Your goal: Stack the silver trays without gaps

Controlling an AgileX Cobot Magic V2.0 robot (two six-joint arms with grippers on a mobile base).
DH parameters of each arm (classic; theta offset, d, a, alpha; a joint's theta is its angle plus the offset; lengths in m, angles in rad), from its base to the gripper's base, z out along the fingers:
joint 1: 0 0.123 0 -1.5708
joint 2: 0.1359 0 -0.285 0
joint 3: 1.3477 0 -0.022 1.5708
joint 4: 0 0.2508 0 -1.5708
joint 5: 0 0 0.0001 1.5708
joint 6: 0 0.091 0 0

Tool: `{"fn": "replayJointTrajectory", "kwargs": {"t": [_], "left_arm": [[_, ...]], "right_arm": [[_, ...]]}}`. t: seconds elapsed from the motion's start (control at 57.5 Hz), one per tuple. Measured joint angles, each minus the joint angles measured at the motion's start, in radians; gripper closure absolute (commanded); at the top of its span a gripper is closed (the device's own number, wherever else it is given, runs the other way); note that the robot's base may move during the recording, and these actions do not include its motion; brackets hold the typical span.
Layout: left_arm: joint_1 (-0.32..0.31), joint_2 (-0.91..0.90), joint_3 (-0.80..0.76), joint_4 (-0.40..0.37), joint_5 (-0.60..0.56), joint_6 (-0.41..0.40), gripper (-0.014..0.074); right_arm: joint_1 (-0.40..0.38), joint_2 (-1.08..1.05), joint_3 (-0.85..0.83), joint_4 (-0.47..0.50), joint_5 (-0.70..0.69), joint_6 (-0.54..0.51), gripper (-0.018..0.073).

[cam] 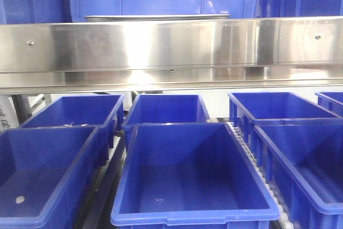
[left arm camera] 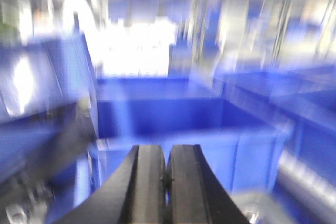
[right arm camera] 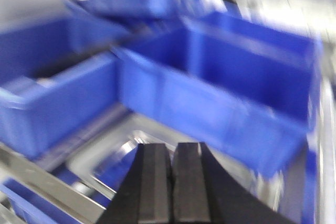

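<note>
- Silver tray (cam: pixel 158 17) — only its thin rim shows, lying level behind the long steel band (cam: pixel 171 44); flat and rim-up is, by judgement, the pose in which another tray can nest in it without a gap.
- Blue bins (cam: pixel 190 175), in rows below the band, stand open and apart from the tray.
- Right claw (right arm camera: pixel 170 182): fingers pressed together on nothing, pointing down and forward over a silver tray (right arm camera: pixel 105 153) — whether the same one cannot be told.
- Left claw (left arm camera: pixel 167 182): likewise closed and empty, aimed level at a bin wall; the view is smeared.
- Judgement: neither claw has a tray yet; each must spread before it can take a rim.
</note>
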Motion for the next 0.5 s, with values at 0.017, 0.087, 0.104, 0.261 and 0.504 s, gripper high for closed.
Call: {"fn": "replayJointTrajectory", "kwargs": {"t": [0.017, 0.087, 0.104, 0.261, 0.504], "left_arm": [[0.000, -0.018, 0.014, 0.000, 0.000, 0.000, 0.0605], [0.000, -0.116, 0.112, 0.002, -0.002, 0.000, 0.0605], [0.000, -0.143, 0.138, 0.002, -0.002, 0.000, 0.0605], [0.000, -0.370, 0.349, 0.004, -0.002, 0.000, 0.0605], [0.000, -0.671, 0.616, -0.002, 0.044, 0.000, 0.0605]], "right_arm": [[0.007, -0.022, 0.017, 0.006, -0.011, -0.008, 0.0640], [0.027, -0.117, 0.092, 0.035, -0.056, -0.034, 0.0640], [0.029, -0.134, 0.116, 0.045, -0.070, -0.039, 0.0640], [0.033, -0.362, 0.358, 0.087, -0.193, -0.063, 0.0640], [0.033, -0.722, 0.819, 0.126, -0.268, -0.069, 0.0640]]}}
